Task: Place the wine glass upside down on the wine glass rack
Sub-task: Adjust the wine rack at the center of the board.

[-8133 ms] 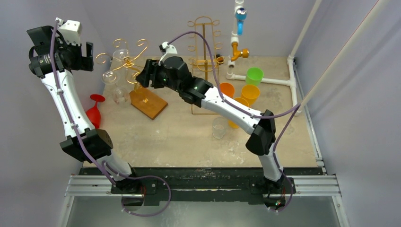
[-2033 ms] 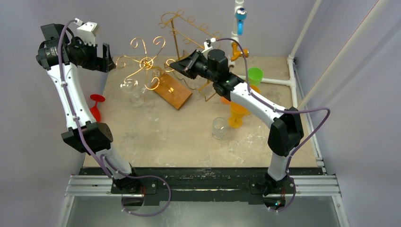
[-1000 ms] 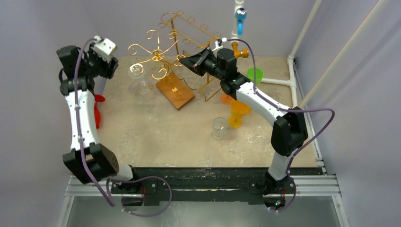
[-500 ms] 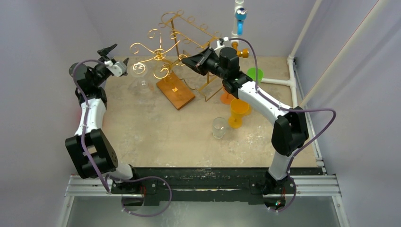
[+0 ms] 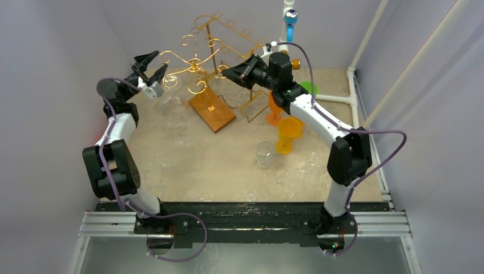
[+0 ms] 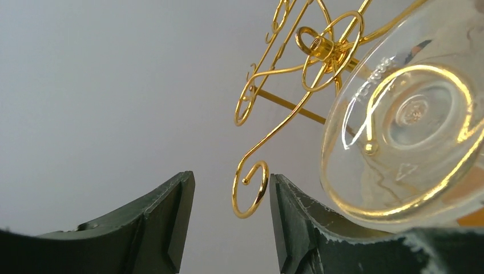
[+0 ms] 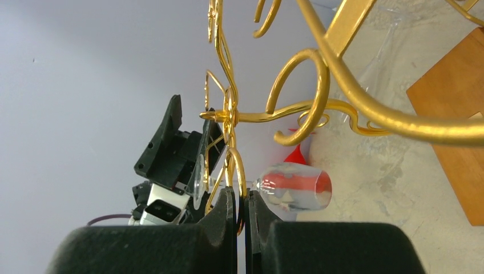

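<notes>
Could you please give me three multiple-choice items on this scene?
1. Where does the clear tumbler stand? A on the table beside the orange cups; B on a shelf; C on the floor.
2. What colour is the cup by the white pipe? A red; B green; C blue.
3. How are the right fingers? A wide open; B shut on the gold rack; C out of view.
Key: A, it sits by them; B, its walls are green; B, wire is clamped between them.

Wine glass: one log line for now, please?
wine glass: foot in rack curl | left gripper: open, beside it | right gripper: shut on rack
</notes>
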`<action>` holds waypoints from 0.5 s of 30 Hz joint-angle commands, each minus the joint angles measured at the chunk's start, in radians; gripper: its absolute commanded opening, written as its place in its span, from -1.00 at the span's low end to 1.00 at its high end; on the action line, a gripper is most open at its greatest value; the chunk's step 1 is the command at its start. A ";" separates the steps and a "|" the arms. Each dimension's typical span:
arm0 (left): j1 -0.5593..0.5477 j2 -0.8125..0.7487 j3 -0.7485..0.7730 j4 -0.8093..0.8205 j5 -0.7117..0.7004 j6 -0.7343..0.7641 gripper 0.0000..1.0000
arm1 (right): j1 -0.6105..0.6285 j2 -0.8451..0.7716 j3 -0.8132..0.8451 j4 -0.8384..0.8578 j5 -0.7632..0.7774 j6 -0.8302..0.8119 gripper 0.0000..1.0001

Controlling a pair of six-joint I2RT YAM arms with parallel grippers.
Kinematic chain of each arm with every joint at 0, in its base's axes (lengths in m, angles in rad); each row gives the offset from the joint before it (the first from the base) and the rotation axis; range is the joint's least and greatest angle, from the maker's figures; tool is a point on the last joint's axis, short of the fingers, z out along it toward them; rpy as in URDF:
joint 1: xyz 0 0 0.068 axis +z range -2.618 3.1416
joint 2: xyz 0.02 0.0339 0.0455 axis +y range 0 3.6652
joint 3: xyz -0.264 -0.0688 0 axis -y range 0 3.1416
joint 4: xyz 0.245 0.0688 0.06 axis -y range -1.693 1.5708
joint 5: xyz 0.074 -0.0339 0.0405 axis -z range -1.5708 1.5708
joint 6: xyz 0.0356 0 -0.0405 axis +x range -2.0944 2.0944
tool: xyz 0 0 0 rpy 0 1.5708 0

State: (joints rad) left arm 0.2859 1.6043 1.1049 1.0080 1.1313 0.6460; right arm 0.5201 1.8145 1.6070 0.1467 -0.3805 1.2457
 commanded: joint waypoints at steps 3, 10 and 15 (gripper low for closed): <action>-0.012 0.064 0.083 0.149 0.058 0.098 -0.05 | -0.027 0.031 0.080 -0.111 -0.064 -0.124 -1.00; -0.003 0.082 0.095 0.154 0.074 0.159 -0.88 | -0.035 0.067 0.139 -0.145 -0.091 -0.138 -1.00; -0.001 0.093 0.096 0.336 0.074 -0.010 -1.00 | -0.047 0.071 0.171 -0.176 -0.101 -0.148 -1.00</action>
State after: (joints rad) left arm 0.2810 1.6997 1.1484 1.0561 1.2198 0.7437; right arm 0.4881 1.8824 1.7290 0.0563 -0.4580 1.2175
